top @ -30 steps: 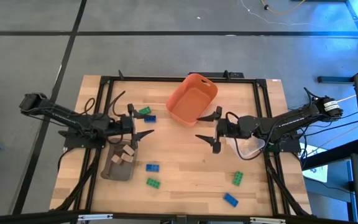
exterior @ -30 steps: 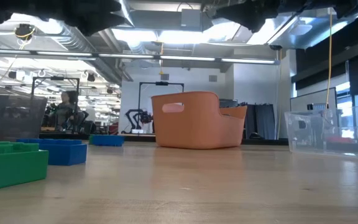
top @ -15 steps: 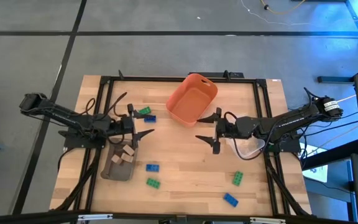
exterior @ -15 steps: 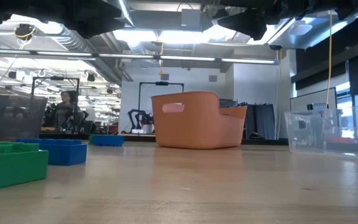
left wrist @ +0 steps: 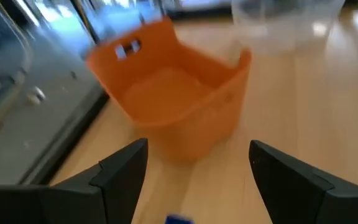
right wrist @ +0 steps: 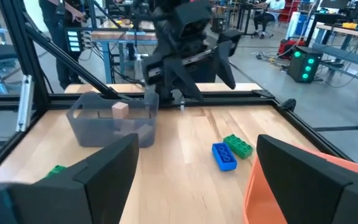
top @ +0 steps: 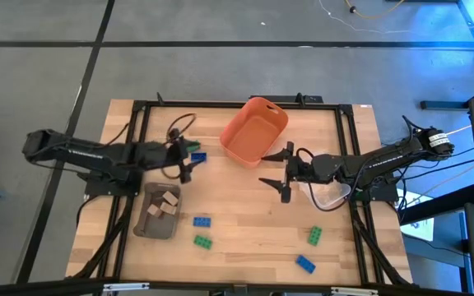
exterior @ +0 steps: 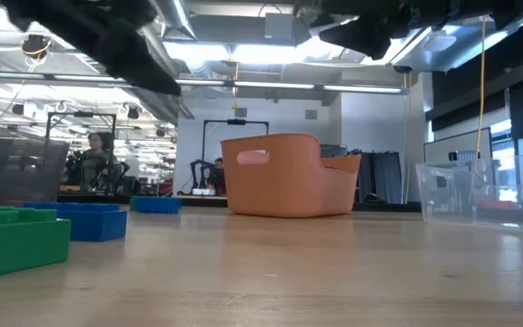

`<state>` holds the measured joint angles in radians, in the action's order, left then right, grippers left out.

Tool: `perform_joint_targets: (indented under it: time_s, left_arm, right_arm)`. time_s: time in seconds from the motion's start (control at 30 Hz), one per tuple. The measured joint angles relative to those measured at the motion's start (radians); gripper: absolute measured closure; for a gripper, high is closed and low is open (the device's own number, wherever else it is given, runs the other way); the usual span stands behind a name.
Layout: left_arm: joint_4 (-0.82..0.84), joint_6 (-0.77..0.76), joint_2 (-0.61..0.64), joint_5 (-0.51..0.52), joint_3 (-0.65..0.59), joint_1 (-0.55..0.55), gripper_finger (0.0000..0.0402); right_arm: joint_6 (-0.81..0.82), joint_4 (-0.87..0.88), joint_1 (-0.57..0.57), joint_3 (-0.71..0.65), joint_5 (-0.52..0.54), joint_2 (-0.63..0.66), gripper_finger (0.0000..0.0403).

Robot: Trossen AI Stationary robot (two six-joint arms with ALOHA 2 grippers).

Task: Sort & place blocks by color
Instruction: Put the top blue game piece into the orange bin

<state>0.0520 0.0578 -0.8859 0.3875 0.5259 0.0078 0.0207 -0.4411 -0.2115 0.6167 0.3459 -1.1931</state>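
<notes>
- Two grippers, both spread wide, holding and touching nothing: left gripper [top: 186,160] above the blue brick [top: 198,156] and green brick [top: 192,147]; right gripper [top: 280,170] just beside the orange bin [top: 255,130].
- Grey-brown tray [top: 156,215] contains tan bricks [top: 168,203].
- Loose bricks lie scattered on the table [top: 245,222].
- Right wrist view and low view show the tray's translucent wall.
</notes>
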Motion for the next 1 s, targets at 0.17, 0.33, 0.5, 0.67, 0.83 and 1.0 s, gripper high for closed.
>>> perform_joint_targets:
  time_s: [0.17,0.33,0.5,0.67,0.83,1.0]
  left_arm:
    - [0.296,0.063,-0.152,-0.220,0.124,0.157,0.0129]
    - [0.357,0.163,-0.325,-0.291,0.176,0.239,0.0129]
    - [0.307,0.223,-0.459,-0.314,0.186,0.283,0.0129]
    - [0.250,0.225,-0.536,-0.390,0.186,0.327,0.0129]
    - [0.222,0.241,-0.579,-0.394,0.186,0.360,0.0129]
    - [0.223,0.242,-0.615,-0.454,0.186,0.395,0.0129]
  right_arm:
    - [0.002,0.012,0.000,0.000,0.001,0.000,0.0075]
    - [0.005,0.017,0.000,0.000,0.001,0.000,0.0075]
    - [0.005,0.019,0.000,0.000,0.001,0.000,0.0075]
    - [0.003,0.019,0.000,0.000,0.002,0.000,0.0075]
    - [0.001,0.019,0.000,0.000,0.002,0.000,0.0075]
    - [-0.001,0.019,0.000,0.000,0.003,0.000,0.0075]
